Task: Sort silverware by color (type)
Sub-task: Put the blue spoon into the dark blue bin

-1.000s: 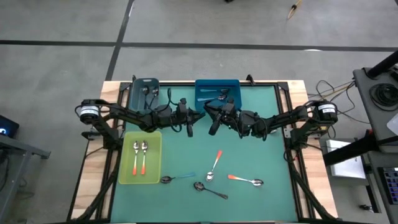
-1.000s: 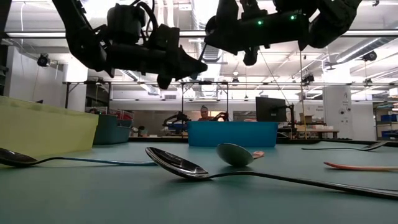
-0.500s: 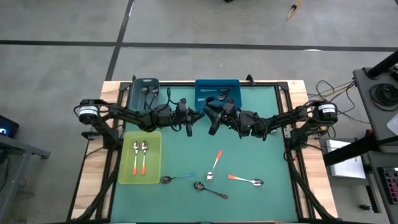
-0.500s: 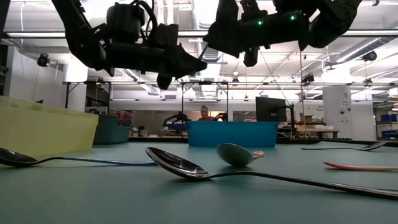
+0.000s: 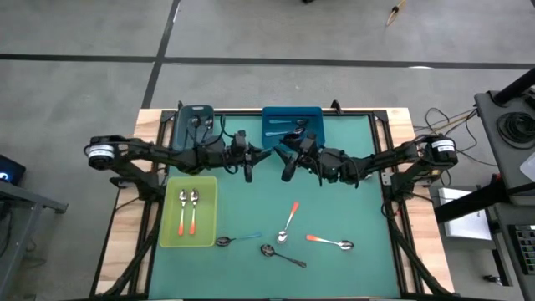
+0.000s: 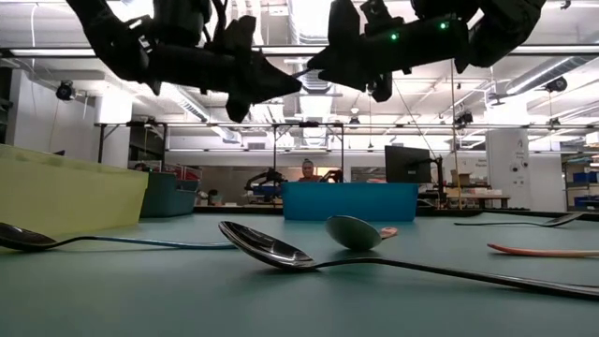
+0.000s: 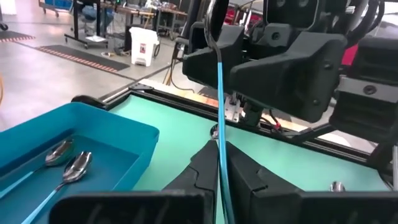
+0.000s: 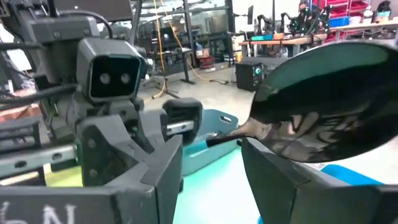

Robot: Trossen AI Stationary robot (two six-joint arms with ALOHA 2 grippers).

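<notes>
Above the table's far middle, my left gripper (image 5: 250,167) (image 7: 219,149) is shut on a spoon with a light-blue handle (image 7: 219,93). The spoon's shiny bowl (image 8: 323,106) reaches over to my right gripper (image 5: 287,167) (image 8: 211,162). That gripper is open, with one finger on either side of the spoon's bowl end. Whether it touches the spoon, I cannot tell. On the green mat lie two orange-handled spoons (image 5: 288,221) (image 5: 328,242), a blue-handled one (image 5: 238,240) and a dark one (image 5: 282,255). My left gripper pinches the spoon's light-blue handle (image 7: 219,138) between its two fingers. The fingers point level toward the table's right side, and the handle runs along them and out past their tips. The spoon is lifted clear of the table, its bowl toward my right gripper.
A yellow-green tray (image 5: 172,237) at the near left holds two orange-handled spoons. At the far edge stand a grey-blue bin (image 5: 181,127) and a blue bin (image 5: 318,113) with blue-handled spoons in it. Beyond the table is a workshop, with a person far off.
My left gripper has risen a little with the blue-handled spoon, and its arm has drawn back toward the table's left edge. In the low view, my right gripper's fingers have spread apart at the spoon's bowl end. The spoons on the mat have stayed where they were.
</notes>
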